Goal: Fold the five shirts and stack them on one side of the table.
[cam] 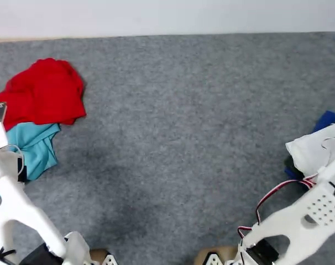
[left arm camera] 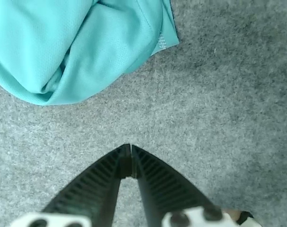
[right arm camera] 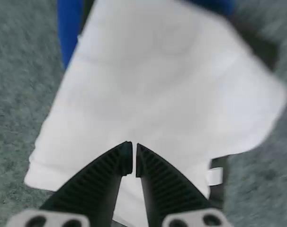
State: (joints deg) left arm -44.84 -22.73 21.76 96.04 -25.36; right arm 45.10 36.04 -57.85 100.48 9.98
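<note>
Left gripper [left arm camera: 130, 151]: the two black ribbed fingers were pressed together at the tips, holding nothing, over bare grey felt mat [left arm camera: 228, 94]. The teal shirt [left arm camera: 82, 47] lay crumpled just ahead of the tips, apart from them, with a strip of mat between; one hemmed corner with pale stitching pointed away to one side. From the high view the teal shirt [cam: 35, 144] sat at the left arm's side of the table, and the red shirt [cam: 46, 91] was bunched beyond it, touching it and overlapping its far edge. Right gripper [right arm camera: 134, 147]: fingers were drawn in until only a hairline slit remained, nothing between them, tips over the white shirt [right arm camera: 172, 85], which spread beneath and ahead of them; whether they touched the cloth could not be told. A blue shirt [right arm camera: 70, 28] showed from under the white one's far edge, and a dark garment [right arm camera: 264, 45] beside it. A small white tab [right arm camera: 214, 177] showed near the fingers, any print too blurred to read. In the high view, the white shirt [cam: 314, 152], blue shirt [cam: 325, 119] and dark garment [cam: 289, 165] were heaped together at the right arm's side.
</note>
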